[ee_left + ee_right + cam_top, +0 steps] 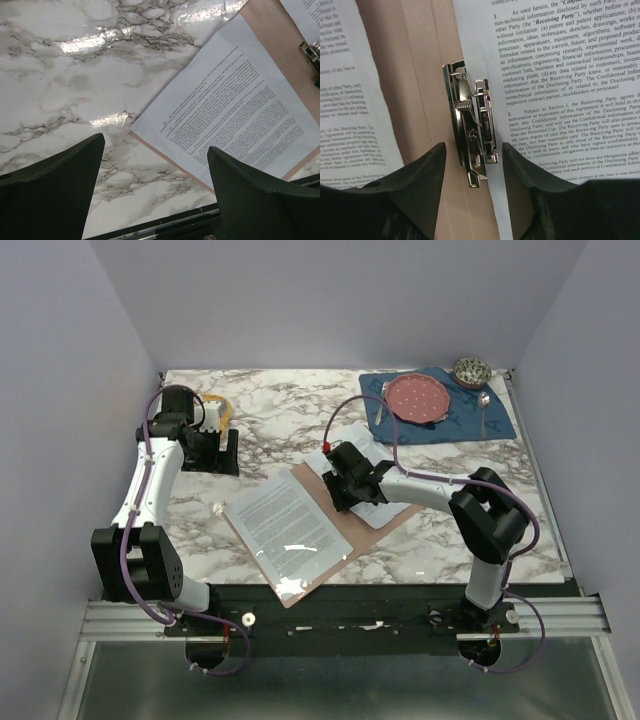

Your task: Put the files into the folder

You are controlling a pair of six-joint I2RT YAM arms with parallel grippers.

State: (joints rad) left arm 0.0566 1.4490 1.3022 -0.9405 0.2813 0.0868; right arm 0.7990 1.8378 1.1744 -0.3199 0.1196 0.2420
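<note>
The folder [330, 502] lies open at the table's front centre, pinkish-brown, with a metal clip [472, 125] at its spine. One of the files [285, 525] rests flat on its left half. The other sheet [392, 510] lies on the right half, partly under my right arm. My right gripper [345, 485] hangs low over the spine. In the right wrist view its jaws [474, 146] are open and straddle the clip's near end without touching it. My left gripper [218, 448] hovers back left, wide open and empty [156, 142], above bare marble by the left sheet's corner [235, 105].
A blue placemat [470, 415] at the back right carries a pink plate [418, 397], a fork [383, 400] and a spoon [483, 405]; a small bowl [472, 371] stands behind it. An orange object [220, 410] sits behind my left gripper. The folder overhangs the front edge.
</note>
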